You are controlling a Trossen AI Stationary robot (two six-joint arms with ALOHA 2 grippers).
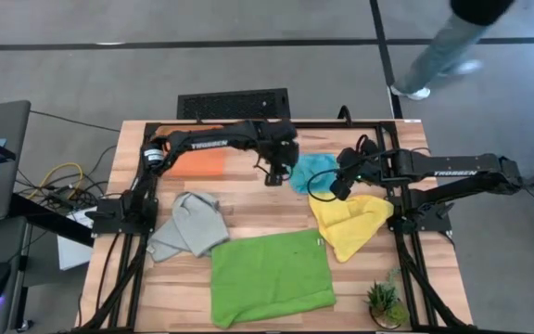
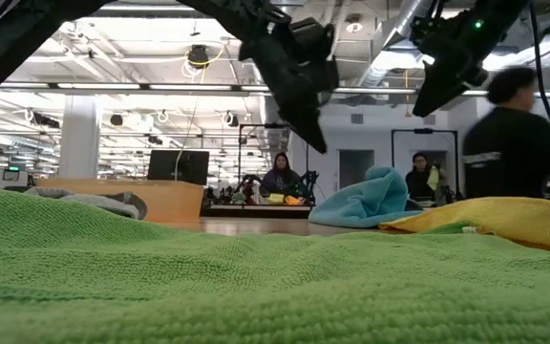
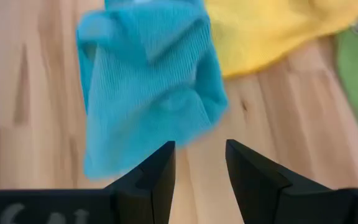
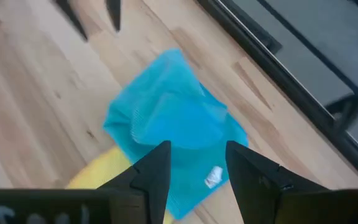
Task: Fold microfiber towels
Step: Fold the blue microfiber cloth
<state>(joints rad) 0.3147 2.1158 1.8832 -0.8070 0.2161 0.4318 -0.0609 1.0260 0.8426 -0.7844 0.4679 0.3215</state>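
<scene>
Five towels are lying on the table (image 1: 248, 199): lime green towel (image 1: 272, 276) spread flat at the near edge, grey towel (image 1: 191, 225) crumpled on the left, yellow towel (image 1: 350, 221) bunched on the right, orange towel (image 1: 197, 163) at the far left under the left arm, turquoise towel (image 1: 311, 172) heaped at far centre. Both arms are hovering over the turquoise one w/ nothing held, left gripper (image 3: 200, 163) and right gripper (image 4: 197, 163) each showing parted, empty jaws, so I'm judging the step as reaching in to pick it up. Next move, imo, is needing each gripper to drop onto a separate edge or corner of the heap, pinch, then pull apart to flatten it before folding.
</scene>
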